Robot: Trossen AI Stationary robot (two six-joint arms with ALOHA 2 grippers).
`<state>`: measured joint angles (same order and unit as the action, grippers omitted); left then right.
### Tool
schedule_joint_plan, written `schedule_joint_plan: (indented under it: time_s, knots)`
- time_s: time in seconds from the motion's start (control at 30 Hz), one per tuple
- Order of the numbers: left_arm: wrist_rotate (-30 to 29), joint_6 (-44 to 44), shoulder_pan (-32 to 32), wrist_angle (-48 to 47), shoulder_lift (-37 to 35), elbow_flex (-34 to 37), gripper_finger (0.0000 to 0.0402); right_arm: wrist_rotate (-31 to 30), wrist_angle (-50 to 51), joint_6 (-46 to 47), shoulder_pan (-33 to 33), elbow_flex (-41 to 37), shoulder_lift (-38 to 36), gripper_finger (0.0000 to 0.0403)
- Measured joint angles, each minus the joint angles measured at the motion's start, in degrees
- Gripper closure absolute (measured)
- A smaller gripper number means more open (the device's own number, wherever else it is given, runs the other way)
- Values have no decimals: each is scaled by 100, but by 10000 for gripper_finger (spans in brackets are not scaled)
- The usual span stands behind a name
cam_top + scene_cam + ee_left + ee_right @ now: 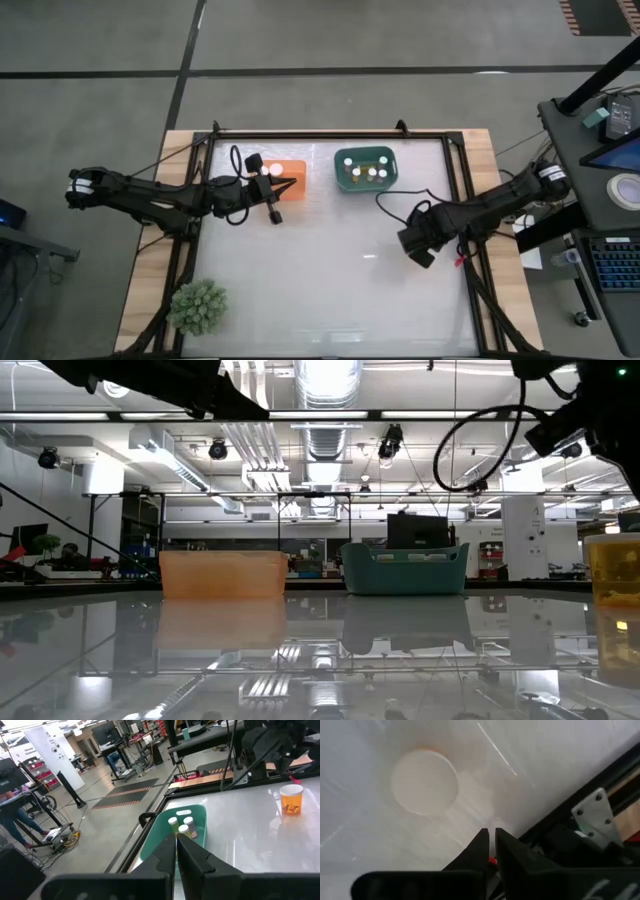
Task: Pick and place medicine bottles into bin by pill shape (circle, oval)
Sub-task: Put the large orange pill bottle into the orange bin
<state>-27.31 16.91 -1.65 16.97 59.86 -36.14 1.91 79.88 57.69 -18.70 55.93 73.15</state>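
Observation:
An amber medicine bottle (291,801) with a white cap (424,781) stands upright on the table near the right edge; it also shows in the low view (612,568). My right gripper (491,845) hangs above and beside it, pointing down, shut, touching nothing. My left gripper (176,851) is shut and empty, held above the orange bin (288,178) and pointing toward the green bin (365,168). Several white-capped bottles (182,826) stand in the green bin. Two white caps show in the orange bin.
The two bins stand side by side at the table's far middle. A green plant (197,305) sits at the near left corner. A dark frame rail (580,827) runs along the table's right edge close to my right gripper.

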Motion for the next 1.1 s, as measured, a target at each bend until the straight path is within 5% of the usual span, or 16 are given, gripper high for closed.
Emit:
schedule_joint_plan:
  time_s: [0.77, 1.1]
  knots:
    - [0, -7, 0, 2, 2, 1, 402, 92, -3790, -179, -96, -571, -212, 394]
    - [376, -761, -5, 145, 258, -5, 402, -1408, -3912, -2046, -220, -644, -874, 394]
